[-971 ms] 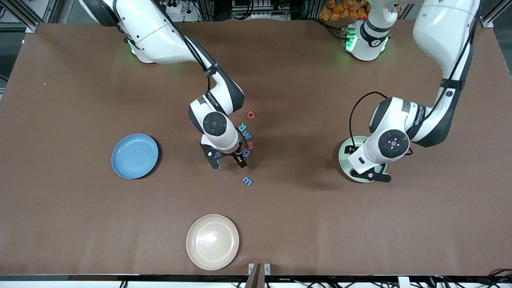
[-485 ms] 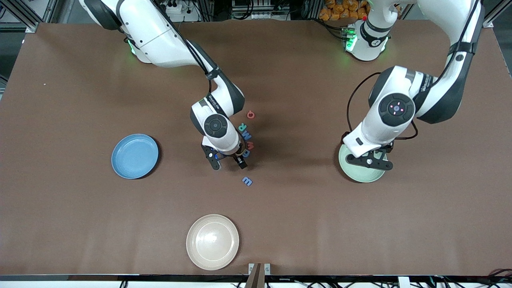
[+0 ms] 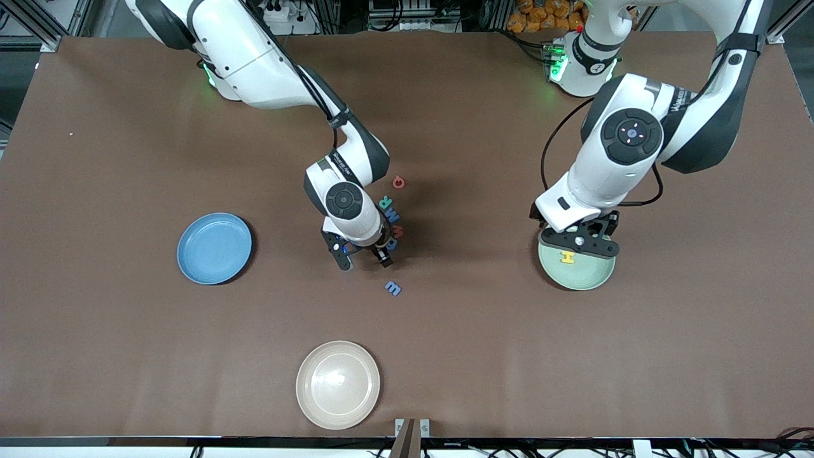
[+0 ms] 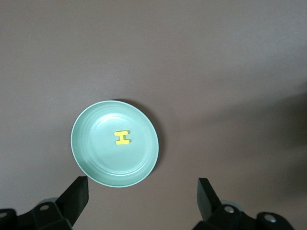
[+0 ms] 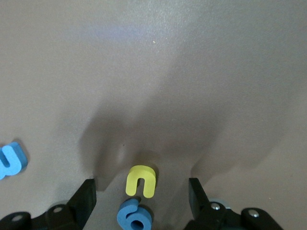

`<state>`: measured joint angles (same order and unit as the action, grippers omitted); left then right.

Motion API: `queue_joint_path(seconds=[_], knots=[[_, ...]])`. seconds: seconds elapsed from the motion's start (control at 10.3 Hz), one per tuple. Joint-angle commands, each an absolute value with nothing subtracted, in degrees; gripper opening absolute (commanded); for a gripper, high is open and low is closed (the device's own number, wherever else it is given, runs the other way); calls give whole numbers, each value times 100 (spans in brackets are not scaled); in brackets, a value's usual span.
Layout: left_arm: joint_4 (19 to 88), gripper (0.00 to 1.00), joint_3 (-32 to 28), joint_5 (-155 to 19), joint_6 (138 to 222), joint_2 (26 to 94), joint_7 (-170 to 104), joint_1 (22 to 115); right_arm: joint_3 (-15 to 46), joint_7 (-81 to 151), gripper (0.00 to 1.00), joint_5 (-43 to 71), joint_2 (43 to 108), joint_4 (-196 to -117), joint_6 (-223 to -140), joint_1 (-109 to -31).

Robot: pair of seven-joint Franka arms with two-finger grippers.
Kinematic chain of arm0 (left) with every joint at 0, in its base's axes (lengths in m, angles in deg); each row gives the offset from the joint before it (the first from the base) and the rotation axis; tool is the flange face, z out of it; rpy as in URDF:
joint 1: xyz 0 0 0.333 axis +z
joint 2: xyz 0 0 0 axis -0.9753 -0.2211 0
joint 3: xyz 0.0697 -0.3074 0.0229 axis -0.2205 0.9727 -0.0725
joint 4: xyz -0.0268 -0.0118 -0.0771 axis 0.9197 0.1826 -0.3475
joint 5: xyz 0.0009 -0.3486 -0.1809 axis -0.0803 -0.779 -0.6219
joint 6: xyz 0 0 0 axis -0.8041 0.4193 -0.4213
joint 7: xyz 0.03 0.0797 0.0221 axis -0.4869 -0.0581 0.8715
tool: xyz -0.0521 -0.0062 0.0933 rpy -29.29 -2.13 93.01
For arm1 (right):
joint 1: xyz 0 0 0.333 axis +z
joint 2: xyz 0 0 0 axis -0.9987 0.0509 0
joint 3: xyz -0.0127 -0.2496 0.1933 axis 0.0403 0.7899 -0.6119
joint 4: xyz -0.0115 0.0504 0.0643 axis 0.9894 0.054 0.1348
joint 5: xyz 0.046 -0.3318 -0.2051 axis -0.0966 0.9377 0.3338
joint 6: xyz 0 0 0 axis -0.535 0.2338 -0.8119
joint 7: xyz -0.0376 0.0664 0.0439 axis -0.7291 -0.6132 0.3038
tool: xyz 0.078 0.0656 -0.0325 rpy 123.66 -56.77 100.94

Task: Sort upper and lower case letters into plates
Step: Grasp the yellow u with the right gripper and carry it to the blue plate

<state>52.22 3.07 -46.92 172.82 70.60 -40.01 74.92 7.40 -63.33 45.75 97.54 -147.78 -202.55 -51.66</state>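
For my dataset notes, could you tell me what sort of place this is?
Probably a robotics lab: two Franka arms at a brown-covered table with an aluminium frame, toy letters and plates set out for sorting.

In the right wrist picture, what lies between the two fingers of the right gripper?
In the right wrist view, the open right gripper has a yellow letter and a blue letter lying on the table between its fingers.

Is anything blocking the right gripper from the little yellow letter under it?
Nothing visible. The right gripper hangs open over the yellow letter, which lies on the table between the fingers. A blue letter touches it, crowding the grasp.
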Motion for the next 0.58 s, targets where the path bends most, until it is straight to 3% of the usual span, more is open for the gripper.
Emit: queue_joint_path(seconds=[0.0, 0.49], knots=[[5220, 100, 369, -4799, 17087, 7283, -4136, 7512, 753, -6429, 67, 4544, 9772, -14791, -20324, -5122], [5228, 100, 387, -4799, 17060, 7319, -4154, 7512, 761, -6420, 23, 4587, 9763, -14799, -20254, -5114]])
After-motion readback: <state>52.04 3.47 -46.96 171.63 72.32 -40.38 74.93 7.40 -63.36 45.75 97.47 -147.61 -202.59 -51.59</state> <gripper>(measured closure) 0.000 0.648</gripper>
